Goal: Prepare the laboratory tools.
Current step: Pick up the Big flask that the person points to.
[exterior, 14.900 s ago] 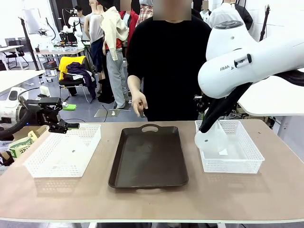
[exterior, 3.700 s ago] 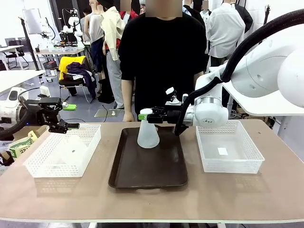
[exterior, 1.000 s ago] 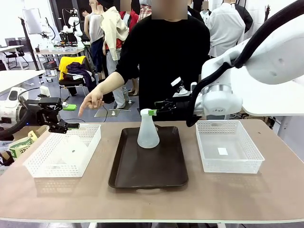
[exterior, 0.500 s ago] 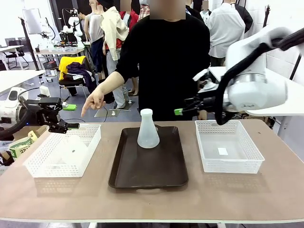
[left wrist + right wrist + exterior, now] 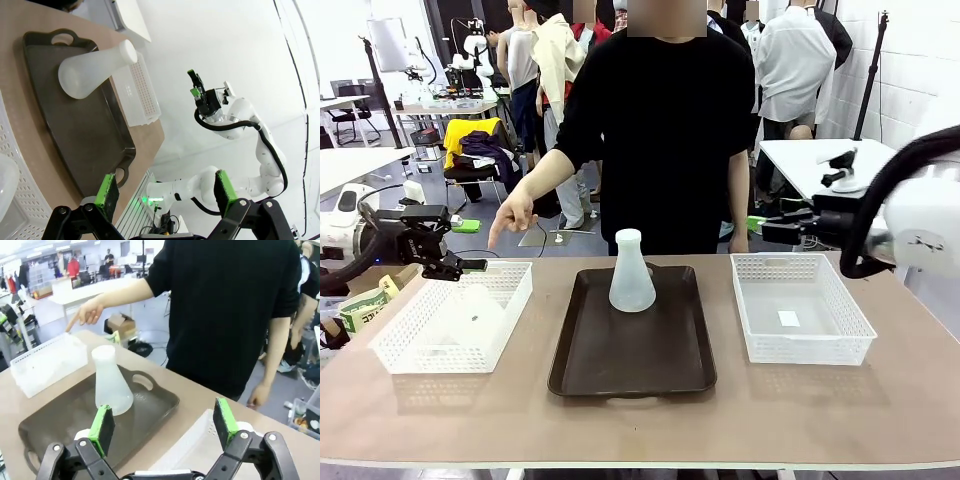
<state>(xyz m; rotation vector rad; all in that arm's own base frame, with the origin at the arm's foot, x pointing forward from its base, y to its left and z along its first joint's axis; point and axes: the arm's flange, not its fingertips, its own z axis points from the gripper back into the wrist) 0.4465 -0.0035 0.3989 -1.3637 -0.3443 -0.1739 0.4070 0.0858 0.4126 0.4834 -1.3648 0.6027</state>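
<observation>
Flasks sit apart: the upright flask [image 5: 632, 275] stands on the brown tray [image 5: 630, 350] near its back edge. The second flask [image 5: 468, 312] rests in the left basket [image 5: 440, 358], its axis unclear through the mesh. It is just below the left tool [image 5: 470, 265], which hangs level, wide open and empty, and looks the nearer. The right tool [image 5: 757, 223], also open and empty, is well apart. A person's hand [image 5: 512, 215] points toward the left basket.

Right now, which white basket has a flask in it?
The left basket, near the person's pointing hand, holds a frosted flask. The right basket holds only a small white slip.
</observation>
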